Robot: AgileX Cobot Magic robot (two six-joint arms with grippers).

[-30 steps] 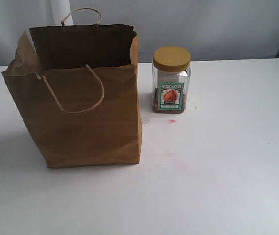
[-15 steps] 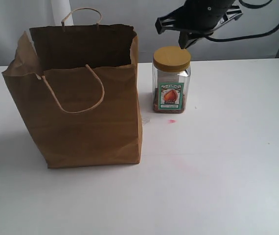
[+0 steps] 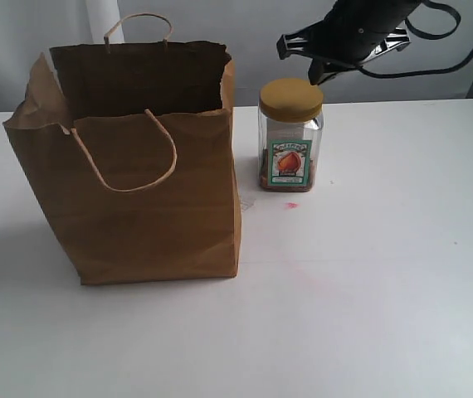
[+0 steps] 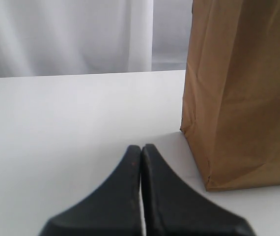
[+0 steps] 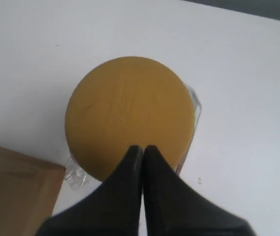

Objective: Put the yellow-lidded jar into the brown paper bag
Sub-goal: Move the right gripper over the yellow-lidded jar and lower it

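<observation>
The yellow-lidded jar [image 3: 290,135] stands upright on the white table, just right of the brown paper bag [image 3: 133,166]. My right gripper [image 3: 315,76] hangs just above the jar's lid, shut with nothing in it. In the right wrist view the lid [image 5: 130,115] fills the middle, with the shut gripper [image 5: 143,148] over its edge and a corner of the bag [image 5: 17,191] beside it. My left gripper [image 4: 141,147] is shut and empty, well above the table, next to the bag's side [image 4: 243,93]. It does not show in the exterior view.
The white table [image 3: 369,290] carries a small pink stain [image 3: 290,205] in front of the jar. A pale curtain [image 4: 66,34] hangs behind the table. Dark cables [image 3: 444,50] trail from the right arm at the top right.
The right arm came into view from the top right and has since shifted slightly right above the jar's lid. Jar and bag have not moved.
</observation>
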